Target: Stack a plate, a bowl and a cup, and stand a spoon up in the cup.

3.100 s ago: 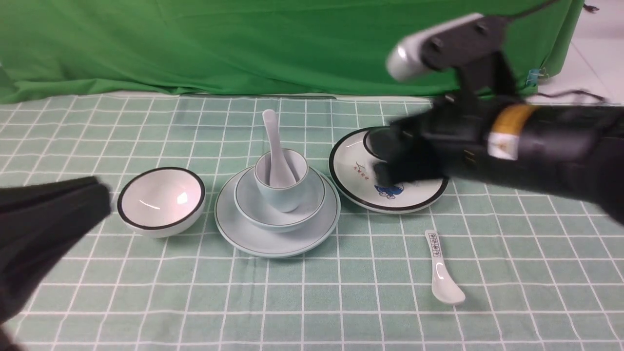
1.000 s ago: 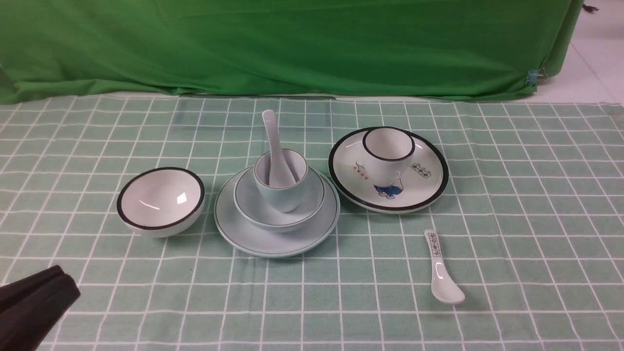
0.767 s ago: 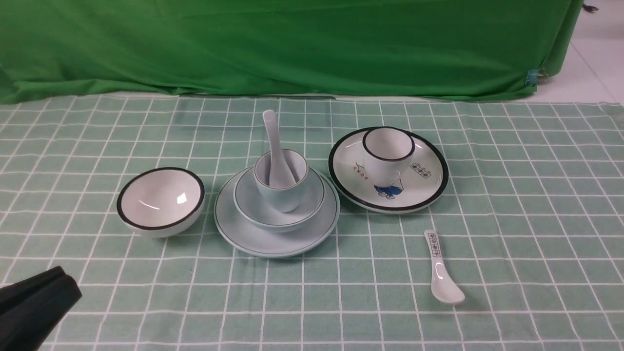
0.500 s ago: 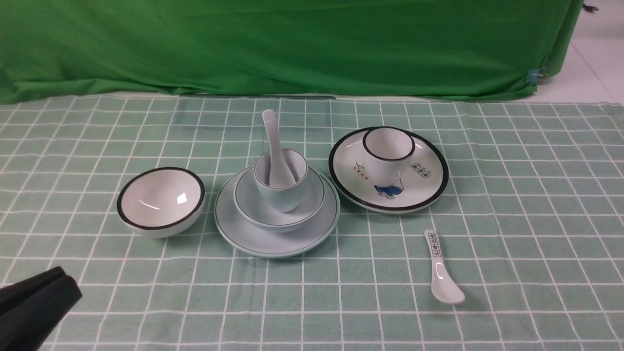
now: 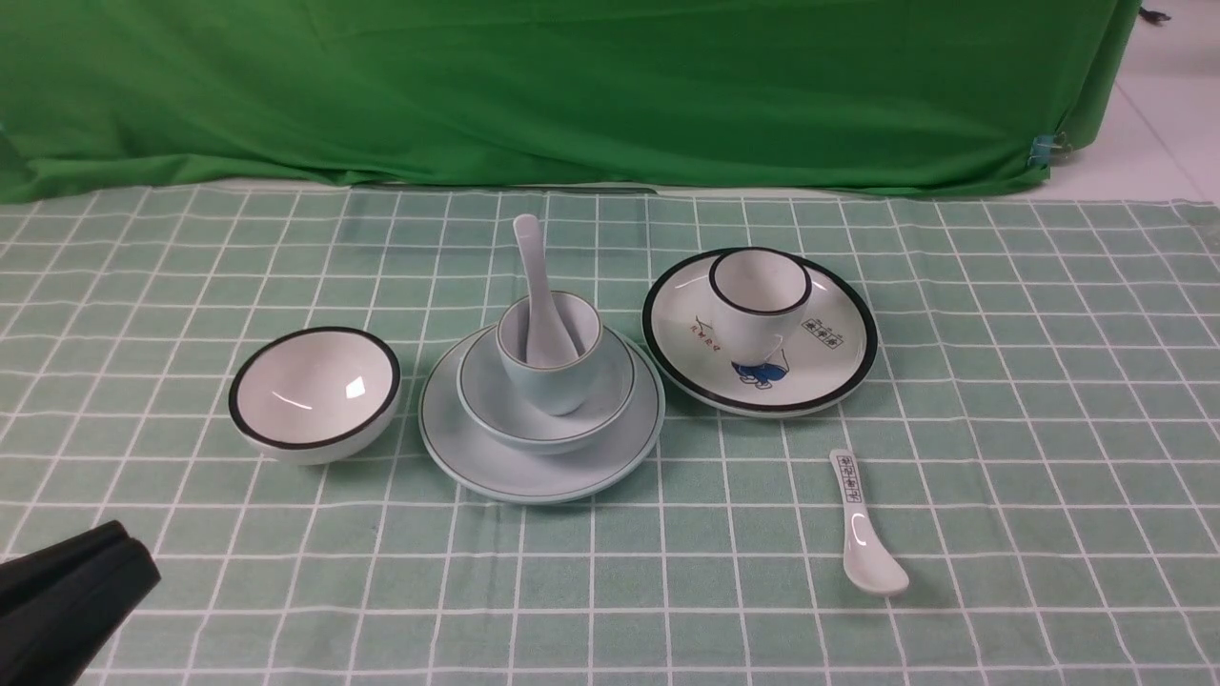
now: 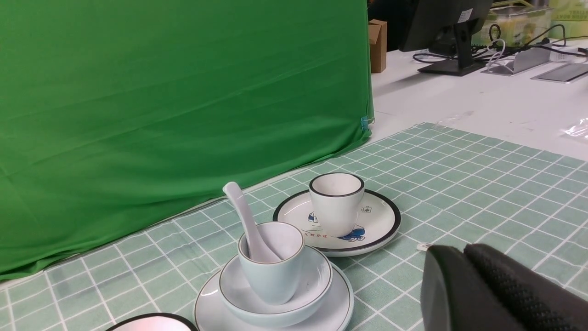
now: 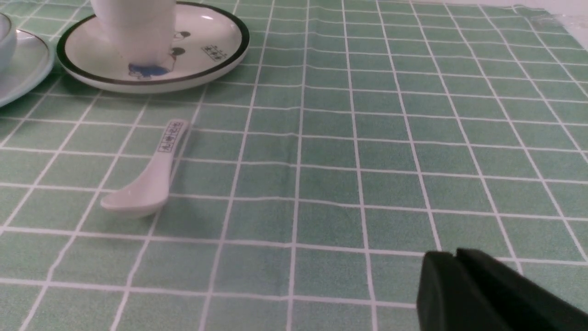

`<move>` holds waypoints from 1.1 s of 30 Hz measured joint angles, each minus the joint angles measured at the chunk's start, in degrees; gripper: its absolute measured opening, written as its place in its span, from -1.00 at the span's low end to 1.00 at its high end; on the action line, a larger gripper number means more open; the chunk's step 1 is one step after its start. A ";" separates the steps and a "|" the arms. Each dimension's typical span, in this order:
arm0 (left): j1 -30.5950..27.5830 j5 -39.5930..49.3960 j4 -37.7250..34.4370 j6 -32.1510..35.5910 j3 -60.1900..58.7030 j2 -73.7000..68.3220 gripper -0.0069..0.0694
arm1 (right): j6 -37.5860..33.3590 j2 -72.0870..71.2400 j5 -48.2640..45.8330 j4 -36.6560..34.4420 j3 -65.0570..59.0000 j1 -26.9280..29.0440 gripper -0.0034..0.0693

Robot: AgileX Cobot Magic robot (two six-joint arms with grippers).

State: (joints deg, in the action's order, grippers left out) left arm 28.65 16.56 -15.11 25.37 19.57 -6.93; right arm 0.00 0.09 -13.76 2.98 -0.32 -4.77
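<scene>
The pale blue plate (image 5: 496, 472) lies at the table's middle with the pale blue bowl (image 5: 505, 419) on it and the pale blue cup (image 5: 553, 381) in the bowl. The plain white spoon (image 5: 536, 286) stands in the cup, handle up. The stack also shows in the left wrist view: plate (image 6: 342, 301), bowl (image 6: 317, 280), cup (image 6: 271, 276), spoon (image 6: 243, 216). My left gripper (image 5: 119, 548) is shut and empty at the near left corner; it also shows in the left wrist view (image 6: 461, 252). My right gripper (image 7: 455, 255) is shut and empty, seen only in its wrist view.
A white black-rimmed bowl (image 5: 315, 393) sits left of the stack. A white printed plate (image 5: 829, 357) with a black-rimmed cup (image 5: 760, 300) on it sits to the right. A white spoon with printed marks (image 5: 863, 529) lies in front of that plate. Green cloth hangs behind.
The right arm has withdrawn from over the printed plate and left the front view. The left gripper has pulled back to the near left corner. The dishes have not moved.
</scene>
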 joint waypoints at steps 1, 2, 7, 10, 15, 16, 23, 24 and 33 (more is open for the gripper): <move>0.00 0.00 0.00 0.00 0.00 0.00 -0.79 | 0.00 0.00 0.00 0.00 0.00 0.00 -0.72; 0.00 0.00 0.00 0.00 0.00 0.00 -0.79 | 0.00 0.00 0.00 0.00 0.00 0.00 -0.71; 0.00 0.00 0.00 0.00 0.00 0.00 -0.79 | 0.00 0.00 0.05 0.00 0.00 0.00 -0.66; 0.00 0.04 0.00 0.00 0.00 0.00 -0.79 | 0.00 0.00 0.05 0.00 0.00 0.00 -0.63; 0.00 0.04 0.00 0.00 0.00 0.00 -0.79 | 0.00 0.00 0.05 0.00 0.00 0.00 -0.59; 0.00 0.04 0.00 0.00 0.00 0.00 -0.79 | 0.00 0.00 0.05 0.00 0.00 0.00 -0.58; 0.00 0.04 0.74 -0.12 0.00 0.00 -0.78 | 0.00 0.00 0.05 0.00 0.00 0.00 -0.55; -0.25 0.04 1.45 -0.33 0.00 0.00 -0.78 | 0.00 0.00 0.05 0.00 0.00 0.00 -0.54; -18.79 -1.98 8.75 -7.91 -1.77 -0.05 -0.77 | 0.00 0.00 0.05 0.00 0.00 0.00 -0.51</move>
State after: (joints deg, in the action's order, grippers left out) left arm 9.86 14.59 -6.37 17.46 17.81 -6.97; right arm 0.00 0.09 -13.71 2.98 -0.32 -4.77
